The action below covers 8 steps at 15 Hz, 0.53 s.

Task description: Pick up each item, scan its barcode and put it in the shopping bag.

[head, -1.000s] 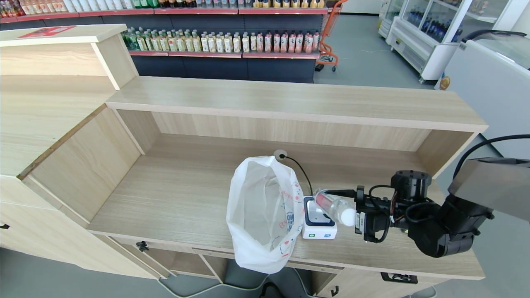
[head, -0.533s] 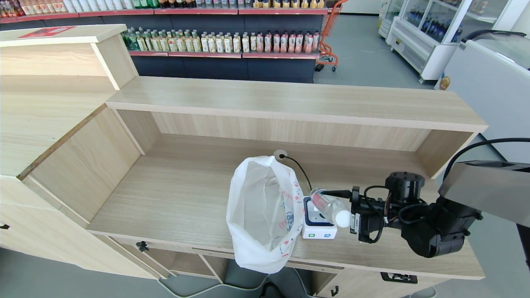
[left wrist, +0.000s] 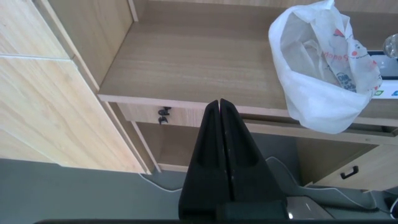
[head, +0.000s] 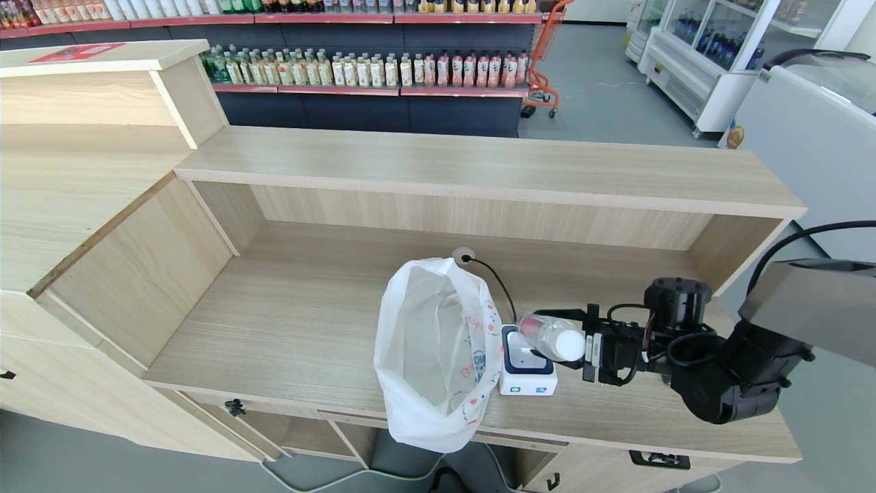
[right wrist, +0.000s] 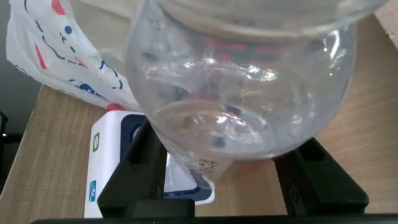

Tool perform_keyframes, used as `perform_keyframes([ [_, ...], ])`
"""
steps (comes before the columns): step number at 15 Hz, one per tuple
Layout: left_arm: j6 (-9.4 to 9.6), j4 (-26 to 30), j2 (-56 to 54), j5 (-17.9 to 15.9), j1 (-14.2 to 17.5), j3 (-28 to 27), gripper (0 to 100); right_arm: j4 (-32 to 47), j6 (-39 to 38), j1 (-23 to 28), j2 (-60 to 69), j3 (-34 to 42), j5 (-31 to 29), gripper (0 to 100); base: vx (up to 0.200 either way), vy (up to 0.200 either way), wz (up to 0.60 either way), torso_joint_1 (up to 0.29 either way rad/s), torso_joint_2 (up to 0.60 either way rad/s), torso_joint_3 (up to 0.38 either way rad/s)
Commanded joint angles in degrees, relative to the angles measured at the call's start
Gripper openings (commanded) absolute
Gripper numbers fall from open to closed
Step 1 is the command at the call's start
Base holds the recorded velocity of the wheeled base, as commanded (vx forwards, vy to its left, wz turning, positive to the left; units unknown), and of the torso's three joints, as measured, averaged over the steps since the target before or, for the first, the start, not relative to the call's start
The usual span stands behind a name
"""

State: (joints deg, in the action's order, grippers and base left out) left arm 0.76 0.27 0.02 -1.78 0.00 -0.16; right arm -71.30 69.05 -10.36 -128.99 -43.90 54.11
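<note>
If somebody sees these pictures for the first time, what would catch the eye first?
First, the clear bottle in the right pincer, held over the small white scanner on the counter. Next, the white shopping bag standing open on the counter, close beside the scanner on the robot's left of it.

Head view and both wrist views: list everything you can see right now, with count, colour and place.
bottle: 1, clear with white cap and red label, held just above the scanner
scanner: 1, white with dark top, on the counter right of the bag
shopping bag: 1, white with red and blue print, open, at the counter's front edge
cable: 1, black, from a counter hole to the scanner
counter: 1, light wood
shelves: rows of drinks, behind the counter
right gripper: black, jaws shut on the bottle
left gripper: black, jaws shut, in front of the counter
</note>
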Motion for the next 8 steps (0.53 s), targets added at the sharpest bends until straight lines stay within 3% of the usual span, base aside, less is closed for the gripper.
perform_keyframes([
  [1, -0.05, 0.0, -0.02, 0.02, 0.0, 0.07, 0, -0.15, -4.54, 0.87, 6.56, 1.62, 0.11, 0, 0.0, 0.0, 0.0, 0.0, 0.0, 0.0],
  [5, -0.05, 0.0, 0.06, 0.02, 0.0, 0.07, 0, 0.29, -23.87, 3.24, 19.21, 5.23, -0.32, 0, 0.0, 0.0, 0.0, 0.0, 0.0, 0.0],
  [6, 0.04, 0.0, 0.06, 0.02, 0.0, -0.02, 0, 0.46, -30.46, 4.21, 22.9, 7.16, -3.23, 0, 0.0, 0.0, 0.0, 0.0, 0.0, 0.0],
  [8, 0.04, 0.0, 0.06, 0.02, 0.0, 0.07, 0, 0.64, -41.98, 4.3, 27.56, 10.85, -15.27, 0, 0.0, 0.0, 0.0, 0.0, 0.0, 0.0],
])
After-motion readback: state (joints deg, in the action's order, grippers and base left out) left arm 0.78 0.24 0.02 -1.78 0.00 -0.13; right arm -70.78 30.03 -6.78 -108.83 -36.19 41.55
